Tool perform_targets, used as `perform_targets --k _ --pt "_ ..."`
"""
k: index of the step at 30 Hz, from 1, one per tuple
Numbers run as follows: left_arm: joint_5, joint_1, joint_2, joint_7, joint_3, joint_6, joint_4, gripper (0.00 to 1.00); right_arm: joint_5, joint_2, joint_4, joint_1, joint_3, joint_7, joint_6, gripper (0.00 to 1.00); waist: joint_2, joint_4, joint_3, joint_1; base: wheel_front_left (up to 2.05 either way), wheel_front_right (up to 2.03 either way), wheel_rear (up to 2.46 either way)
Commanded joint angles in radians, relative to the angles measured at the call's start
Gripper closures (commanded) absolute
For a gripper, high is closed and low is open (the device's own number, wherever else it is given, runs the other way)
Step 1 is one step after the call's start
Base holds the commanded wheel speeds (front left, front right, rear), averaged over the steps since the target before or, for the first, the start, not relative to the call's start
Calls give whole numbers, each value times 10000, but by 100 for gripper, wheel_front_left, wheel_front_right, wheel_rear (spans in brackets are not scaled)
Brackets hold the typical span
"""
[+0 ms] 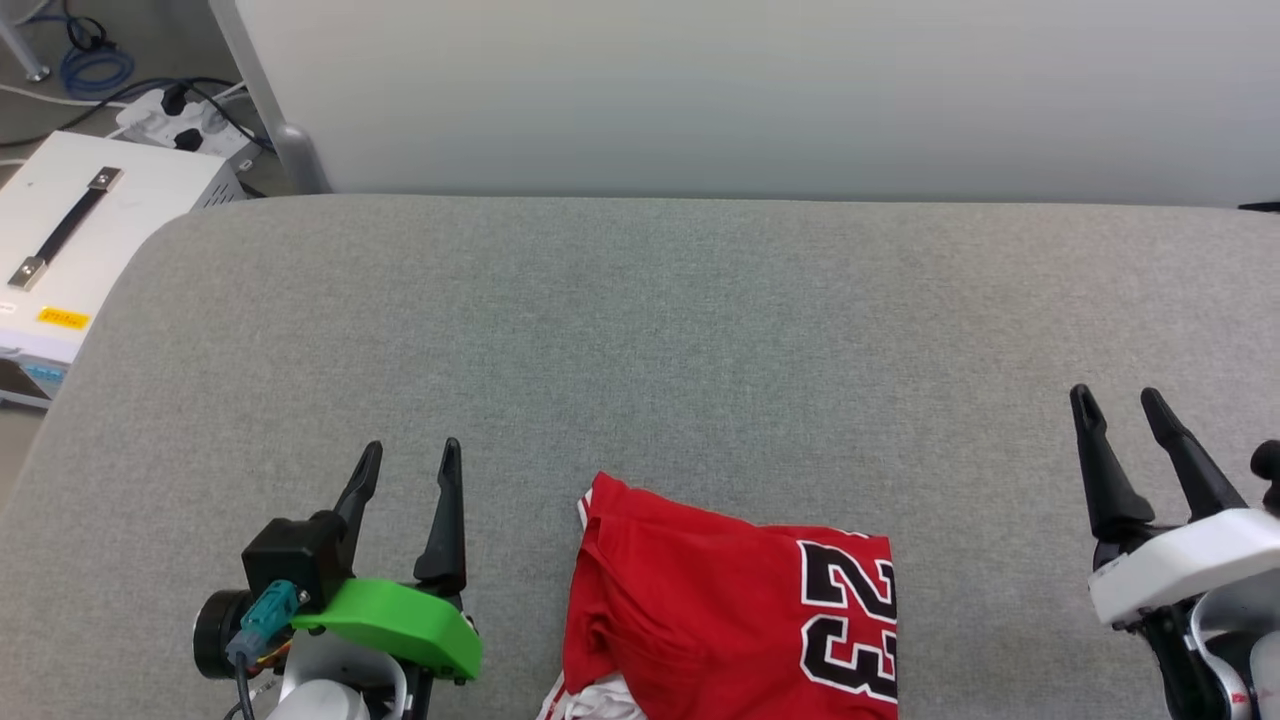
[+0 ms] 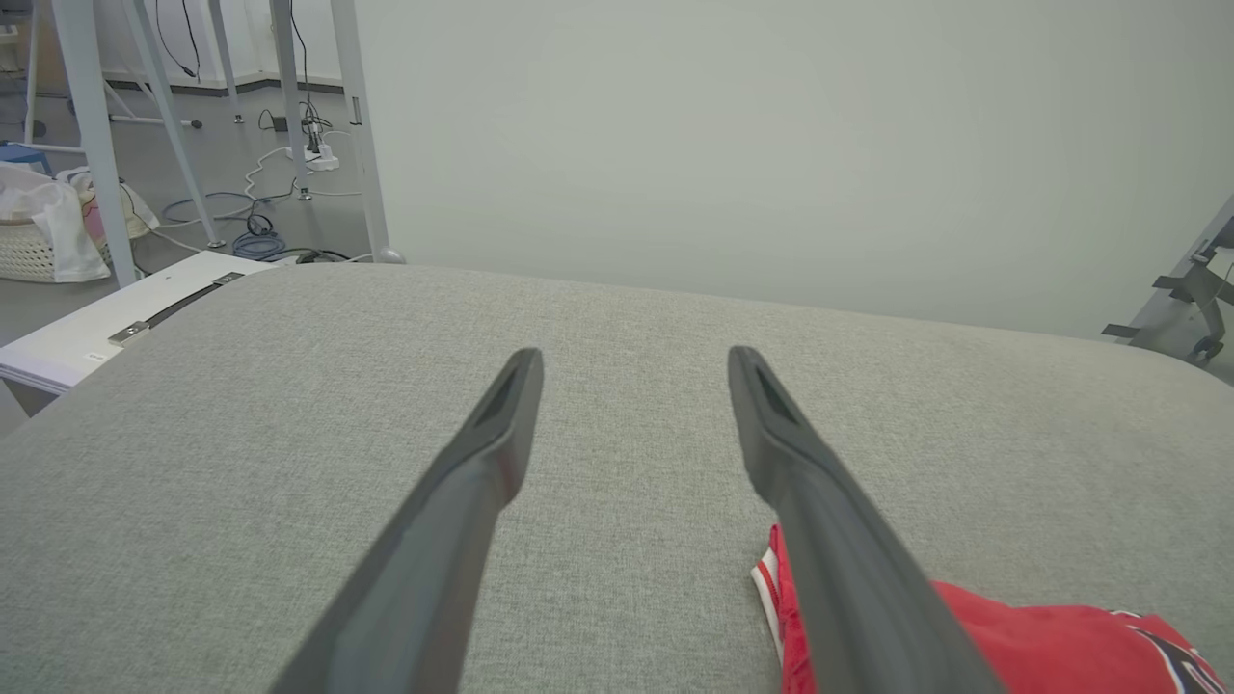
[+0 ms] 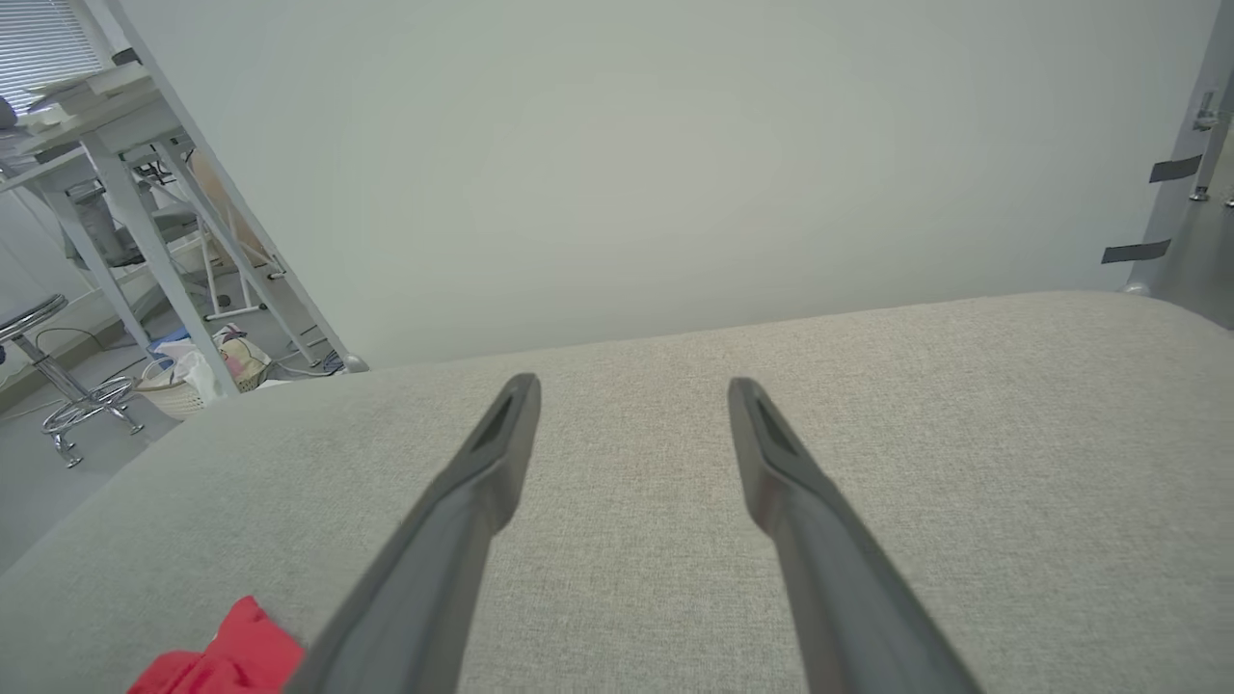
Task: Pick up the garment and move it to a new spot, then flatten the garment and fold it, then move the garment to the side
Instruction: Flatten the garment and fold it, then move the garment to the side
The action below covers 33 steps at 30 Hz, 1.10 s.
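garment: we see a red jersey (image 1: 720, 610) of thin, soft fabric, folded into a compact, roughly rectangular bundle
markings: we read a large black "23" outlined in white on its right part, the digits turned sideways in the head view
trim: we note a red-and-white stripe along its left edge, with white fabric showing beneath at the lower left
state: lying flat with soft creases on its left half, nothing holding it
position: on the grey padded surface (image 1: 640, 330), at its near edge, running past the bottom of the head view
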Motion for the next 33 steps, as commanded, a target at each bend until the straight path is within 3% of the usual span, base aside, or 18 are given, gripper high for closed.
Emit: perform_targets --k 1,5,11,26,33 --pt "-58 184 40 -69 53 40 52 0 -308 71 -269 302 77 -66 4 0 0 -156 -313 0 0 0 0" --pt "-81 601 93 -99 150 86 134 0 -1471 158 -1247 1300 140 -23 4 0 0 -238 -735 0 0 0 0" --pt "-3 948 194 -115 202 188 153 0 -2107 478 -1932 2135 181 335 4 0 0 -326 -962 0 0 0 0" --pt "181 1049 248 -135 267 236 10 0 -2385 787 -2539 2560 80 995 4 0 0 -330 -911 0 0 0 0" --pt "236 785 167 -141 295 167 -48 0 -2001 696 -2030 2581 -782 1789 4 0 0 -107 -614 0 0 0 0"
